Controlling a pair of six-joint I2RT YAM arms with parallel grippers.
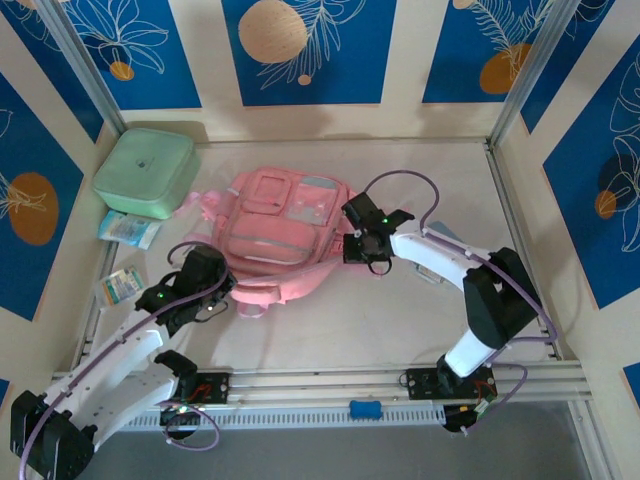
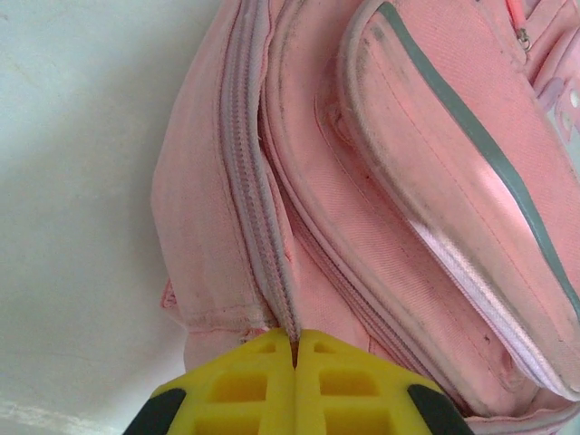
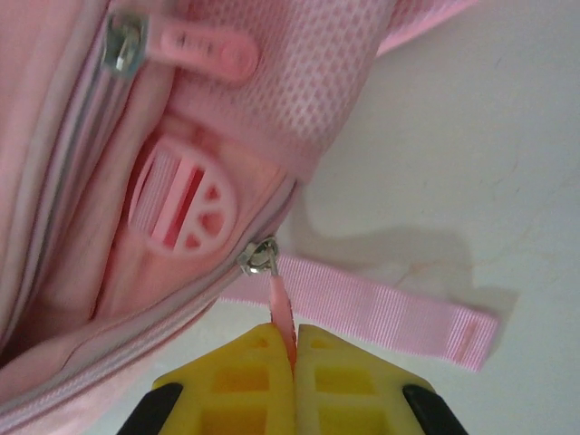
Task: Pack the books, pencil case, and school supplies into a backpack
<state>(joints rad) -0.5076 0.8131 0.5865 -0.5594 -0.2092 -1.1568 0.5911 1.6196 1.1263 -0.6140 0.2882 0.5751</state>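
The backpack runs off the top and right edges of the left wrist view. From above, print on the packet is too small to read.

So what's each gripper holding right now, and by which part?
Right gripper is shut on the pink zipper pull tab of the backpack. Left gripper is shut on the backpack's zipper seam at its near edge.

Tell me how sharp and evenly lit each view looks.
Top external: even light, sharp, faint shadows around the soft pink fabric backpack. Left wrist: fabric crisp, yellow left gripper slightly soft. Right wrist: pink webbing strap casts a soft shadow; right gripper blurred.
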